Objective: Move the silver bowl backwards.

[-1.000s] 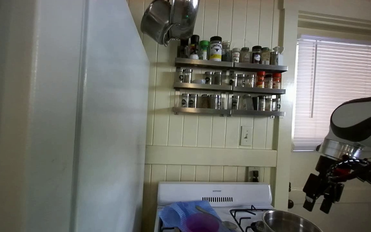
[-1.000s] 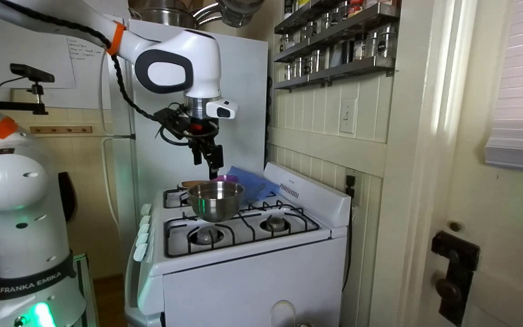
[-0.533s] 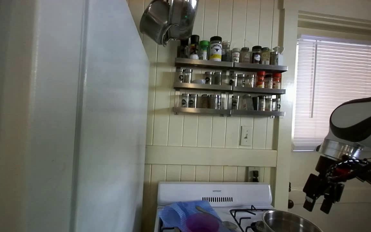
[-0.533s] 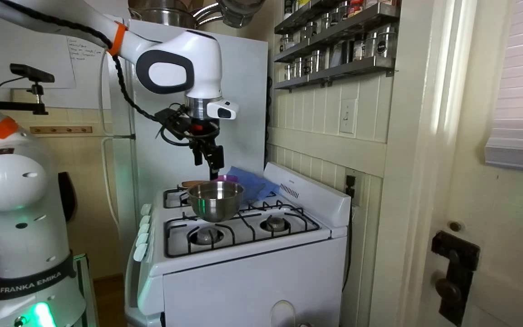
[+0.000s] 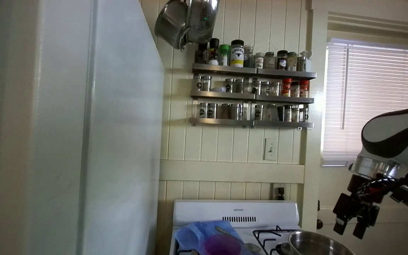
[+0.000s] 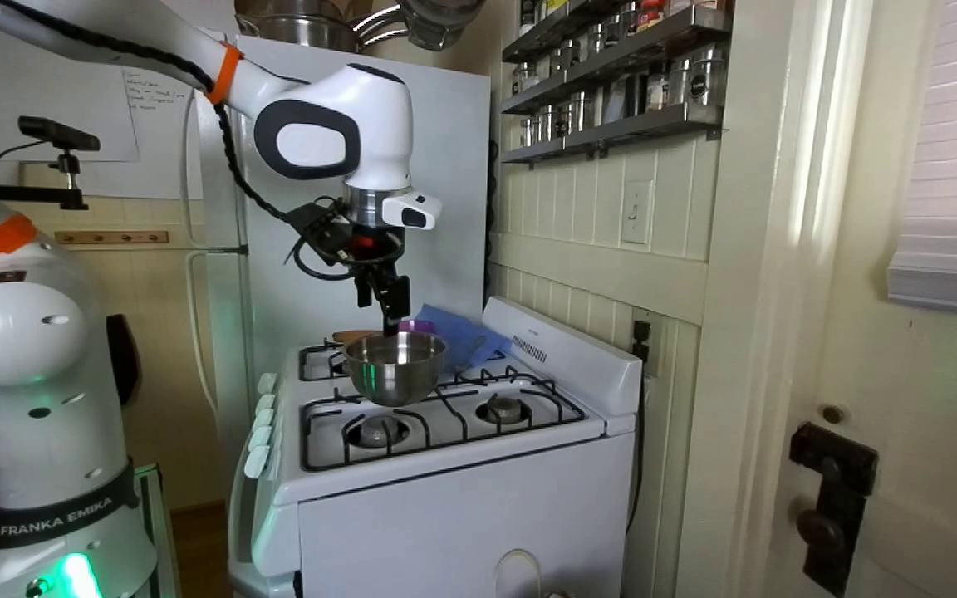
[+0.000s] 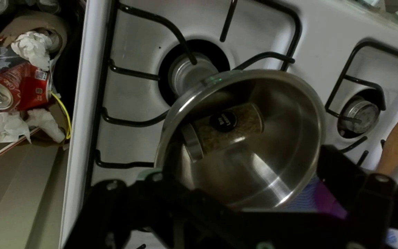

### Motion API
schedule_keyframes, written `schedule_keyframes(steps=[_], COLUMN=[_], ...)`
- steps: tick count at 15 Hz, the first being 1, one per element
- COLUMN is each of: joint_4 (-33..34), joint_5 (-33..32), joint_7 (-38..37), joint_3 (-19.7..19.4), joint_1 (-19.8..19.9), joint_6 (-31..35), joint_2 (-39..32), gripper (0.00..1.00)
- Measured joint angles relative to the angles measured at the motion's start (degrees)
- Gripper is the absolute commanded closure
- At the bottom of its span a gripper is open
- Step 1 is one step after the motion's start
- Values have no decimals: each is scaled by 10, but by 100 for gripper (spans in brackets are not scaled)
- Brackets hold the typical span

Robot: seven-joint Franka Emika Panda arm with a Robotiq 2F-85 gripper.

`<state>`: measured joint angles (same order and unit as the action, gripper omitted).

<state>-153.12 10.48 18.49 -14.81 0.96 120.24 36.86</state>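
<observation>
The pincer (image 5: 349, 229) hangs spread, gripping nothing, near the silver bowl (image 6: 394, 378), which sits upright on the stove grate (image 7: 135, 73). A spice jar (image 7: 231, 129) lies sideways inside — a one-sided grip might roll that jar and tip the bowl, or bars might snag its base.

The gripper (image 5: 350, 228) hangs fingers down in an exterior view, with a decent gap between the tips. The silver bowl (image 5: 317, 243) is just below it and to the left, clear of the fingers from this angle, cut off at the bottom. Further left, on the stove (image 5: 204, 212), there's a blue cloth (image 5: 191, 235) with a spoon (image 5: 228, 232) lying across and a purple cup (image 5: 222, 245) overlapping it. Up and left: metal shelves (image 5: 223, 122) crammed with spice jars (image 5: 237, 56). A window blind (image 5: 377, 78) is straight above the gripper.
</observation>
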Motion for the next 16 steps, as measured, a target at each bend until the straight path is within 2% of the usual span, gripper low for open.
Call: schedule_keyframes(steps=[14, 16], joint_4=[-1, -1], joint_5=[16, 25], joint_7=[1, 6], joint_3=[-22, -22], joint_1=[16, 14], joint_6=[90, 102], joint_2=[-94, -108], gripper=[0, 21])
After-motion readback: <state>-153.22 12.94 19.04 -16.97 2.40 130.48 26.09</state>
